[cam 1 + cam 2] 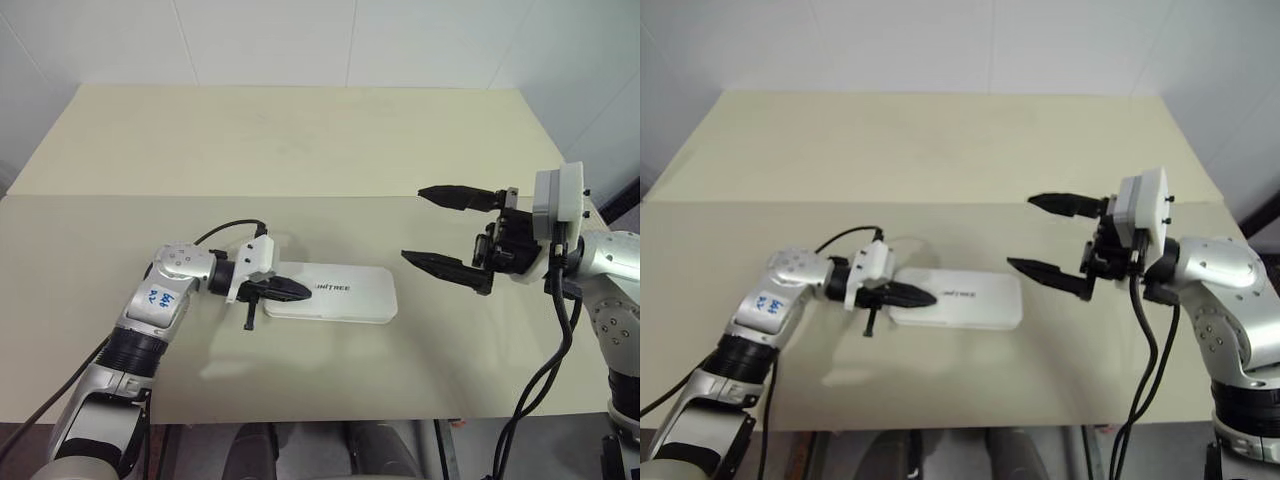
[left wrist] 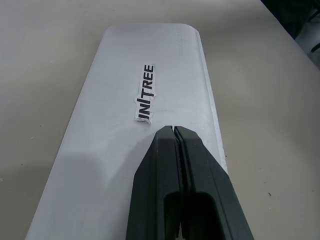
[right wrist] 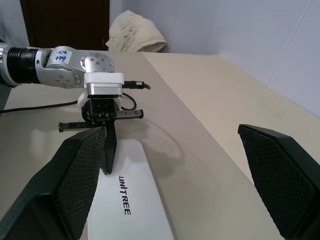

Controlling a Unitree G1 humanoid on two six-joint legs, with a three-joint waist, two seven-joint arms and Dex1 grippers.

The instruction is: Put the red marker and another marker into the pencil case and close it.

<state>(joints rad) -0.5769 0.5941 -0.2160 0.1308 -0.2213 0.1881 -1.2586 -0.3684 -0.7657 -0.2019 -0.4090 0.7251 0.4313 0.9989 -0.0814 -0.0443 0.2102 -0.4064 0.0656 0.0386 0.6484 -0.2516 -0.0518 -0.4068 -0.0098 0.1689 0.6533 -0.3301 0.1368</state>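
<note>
The pencil case (image 1: pixel 335 293) lay flat on the tabletop (image 1: pixel 300 150) in front of you, near its front edge, with the white lid down and the black lettering facing up. No marker lay anywhere on the tabletop, so you could judge that the red marker and the other marker were already inside, though the shut lid hid the inside and you could not confirm it. Nothing else stood on the tabletop beside the case.

Your left pincer (image 1: pixel 290 291) had its two black fingers pressed together, empty, with the tips over the left end of the lid, just short of the lettering. From the left wrist view the tips (image 2: pixel 174 131) looked to be on or just above the lid; you could not tell whether they actually touched. That reads as the closing press, so the task looked close to finished: what was left, by my judgement, was to make sure the lid was fully latched along its length and then lift the arm away.

Your right pincer (image 1: pixel 436 226) hung in the air well to the right of the case, its fingers wide apart, holding nothing and pointing toward the case.
</note>
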